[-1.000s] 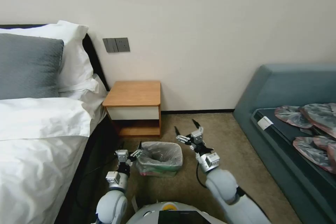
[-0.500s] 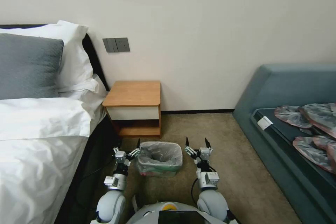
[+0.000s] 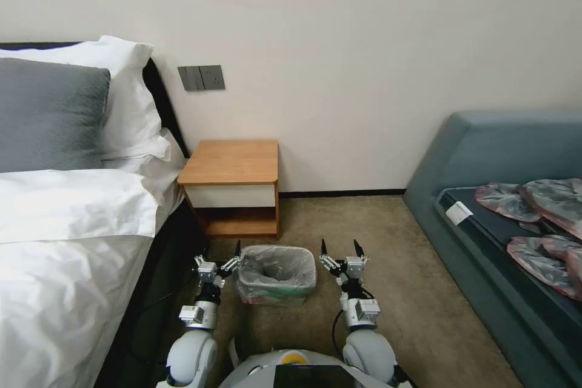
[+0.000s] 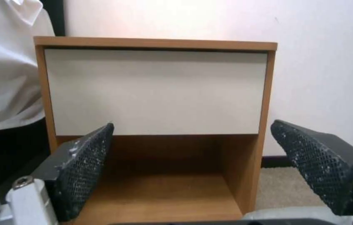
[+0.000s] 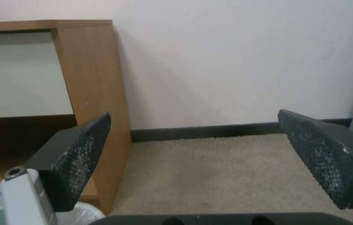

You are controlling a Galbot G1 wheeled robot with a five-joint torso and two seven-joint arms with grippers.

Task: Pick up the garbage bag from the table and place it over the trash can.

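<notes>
Head view, robot base: low at the near edge, both arms reaching forward over the carpet.
Left tool (image 3: 218, 264): just beside the left wall of the trash can, fingers spread wide, nothing held. Left wrist view shows its mesh pads (image 4: 86, 170) framing the nightstand's drawer front.
Right tool (image 3: 340, 259): just beside the bin's right side, a small gap between; fingers wide apart, empty. Right wrist view has its pads (image 5: 81, 161) over bare carpet.
Trash can (image 3: 276, 297): on the carpet between the two tools, in front of the nightstand.
Garbage bag (image 3: 277, 270): already lining the trash can, grey film crinkled inside, edge folded over the rim all round as far as I can tell. Task judged essentially done.
Tabletop (image 3: 233, 161): nightstand top behind the bin, against the wall.
Bed (image 3: 60, 254): close on the left, its dark base near the left arm.
Sofa (image 3: 485, 194): on the right, several flattened spare bags (image 3: 533, 218) lying on it, well apart from the bin.
Risk: left fingertip sits very near the film; a sideways pull could snag the thin plastic and drag it off the rim, or nudge the light bin.
Risk: left elbow has little room beside the bed.
Open room: carpet right of the bin towards the sofa is free; straight back looks the safer way out for both arms.
</notes>
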